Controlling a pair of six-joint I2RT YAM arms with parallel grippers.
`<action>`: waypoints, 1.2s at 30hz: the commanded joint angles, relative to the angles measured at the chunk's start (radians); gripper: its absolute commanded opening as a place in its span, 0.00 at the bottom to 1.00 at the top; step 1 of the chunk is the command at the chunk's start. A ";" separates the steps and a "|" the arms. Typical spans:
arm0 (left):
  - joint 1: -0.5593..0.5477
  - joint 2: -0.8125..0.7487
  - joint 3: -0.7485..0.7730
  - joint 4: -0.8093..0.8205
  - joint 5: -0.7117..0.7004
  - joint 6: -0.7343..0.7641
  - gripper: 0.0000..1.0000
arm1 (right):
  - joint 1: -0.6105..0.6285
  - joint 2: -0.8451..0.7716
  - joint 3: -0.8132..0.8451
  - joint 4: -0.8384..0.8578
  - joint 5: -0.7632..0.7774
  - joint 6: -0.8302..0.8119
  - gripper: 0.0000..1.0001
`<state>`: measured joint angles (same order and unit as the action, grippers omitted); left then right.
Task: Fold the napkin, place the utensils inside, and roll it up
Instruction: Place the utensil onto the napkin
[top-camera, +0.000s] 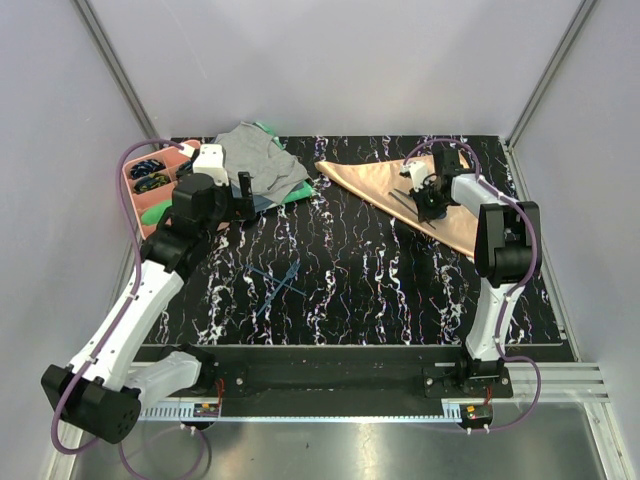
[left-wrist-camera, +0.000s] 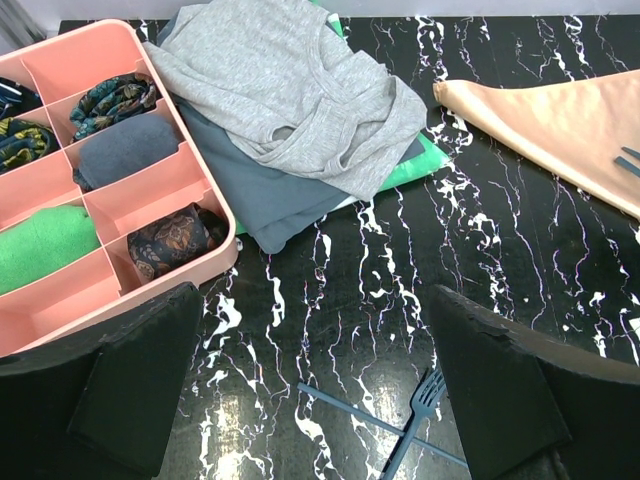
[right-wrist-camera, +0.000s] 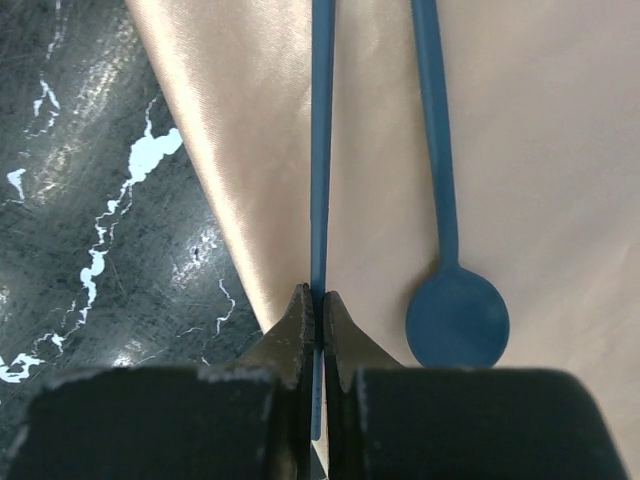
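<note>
The peach napkin (top-camera: 375, 185) lies folded in a triangle at the back right; it also shows in the left wrist view (left-wrist-camera: 570, 125). My right gripper (top-camera: 432, 198) hovers over it, shut on a slim dark blue utensil (right-wrist-camera: 321, 150) near the napkin's (right-wrist-camera: 560, 150) edge, with the gripper's tips (right-wrist-camera: 318, 305) pinching its handle. A blue spoon (right-wrist-camera: 457, 320) lies on the napkin beside it. A blue fork (left-wrist-camera: 425, 395) and another slim blue utensil (left-wrist-camera: 350, 405) lie crossed at the front left of the table. My left gripper (top-camera: 243, 190) is open and empty above the table (left-wrist-camera: 312, 300).
A pink compartment tray (top-camera: 135, 190) with small rolled items stands at the back left (left-wrist-camera: 215, 215). A grey cloth (top-camera: 255, 160) is piled on a green cloth (top-camera: 300, 193) beside it. Enclosure walls ring the black marbled table (top-camera: 380, 290).
</note>
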<state>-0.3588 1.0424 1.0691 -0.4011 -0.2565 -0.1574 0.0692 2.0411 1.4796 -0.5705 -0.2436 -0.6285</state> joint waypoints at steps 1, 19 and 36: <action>0.004 0.002 -0.006 0.042 0.025 0.001 0.99 | -0.006 0.014 0.053 -0.012 0.040 -0.014 0.02; 0.006 0.008 -0.005 0.042 0.030 -0.001 0.99 | -0.012 0.057 0.099 -0.009 0.142 -0.016 0.18; 0.006 -0.001 -0.001 0.041 0.037 -0.007 0.99 | -0.002 -0.128 0.125 -0.003 -0.090 0.266 0.33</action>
<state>-0.3588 1.0504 1.0691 -0.4015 -0.2417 -0.1577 0.0635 2.0598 1.5684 -0.5800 -0.1707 -0.5518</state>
